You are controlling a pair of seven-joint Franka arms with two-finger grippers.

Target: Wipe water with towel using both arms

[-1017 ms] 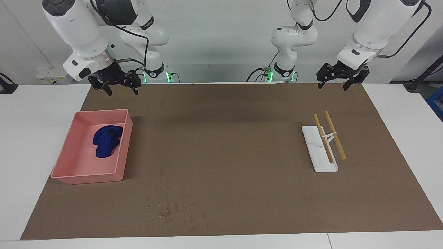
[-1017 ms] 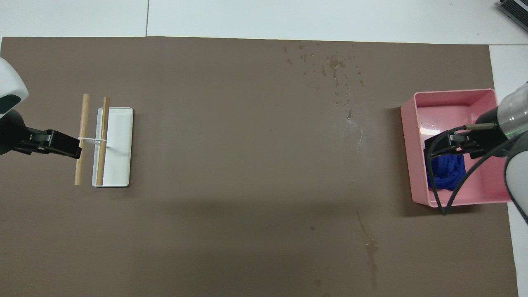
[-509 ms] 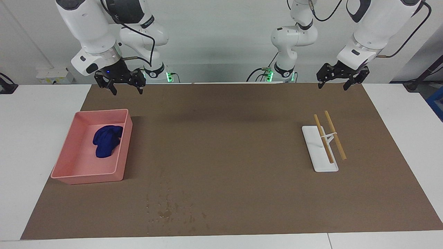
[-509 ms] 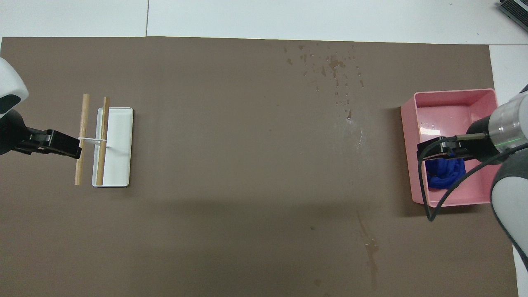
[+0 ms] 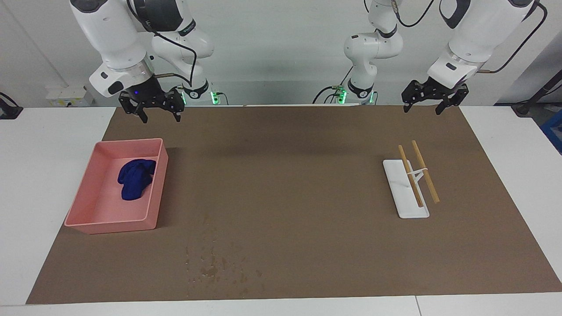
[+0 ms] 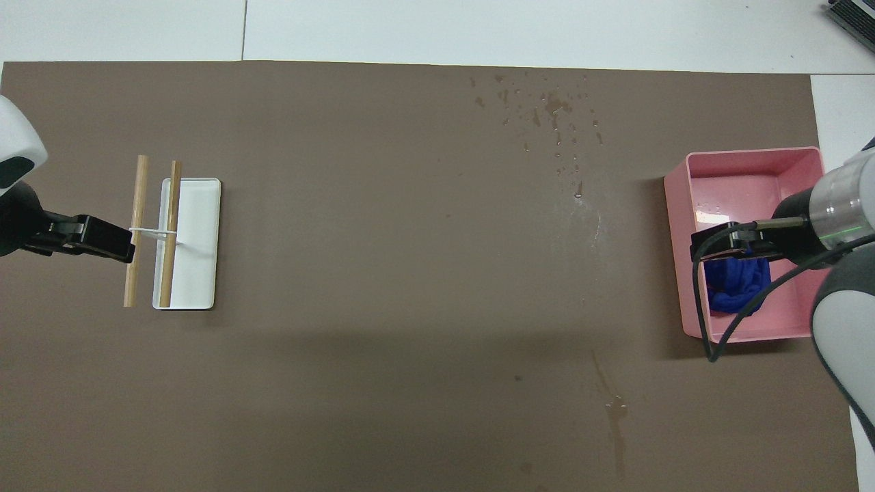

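Note:
The navy-blue towel (image 5: 134,177) lies bunched in the pink tray (image 5: 109,226) at the right arm's end of the table. In the overhead view the towel (image 6: 735,285) is partly covered by my right gripper (image 6: 718,244). My right gripper (image 5: 160,117) is open and empty, high over the tray (image 6: 752,156) and well clear of the towel. Water drops (image 5: 215,267) are spattered on the brown mat, farther from the robots than the tray; they also show in the overhead view (image 6: 554,116). My left gripper (image 5: 421,109) is open and empty, and that arm waits raised beside the rack (image 6: 109,239).
A white rack (image 5: 406,193) with two wooden sticks stands toward the left arm's end of the mat; it also shows in the overhead view (image 6: 195,232). A faint wet streak (image 6: 615,410) marks the mat nearer the robots than the tray.
My right gripper has hardly moved, staying high over the tray. The left arm and the towel have not moved.

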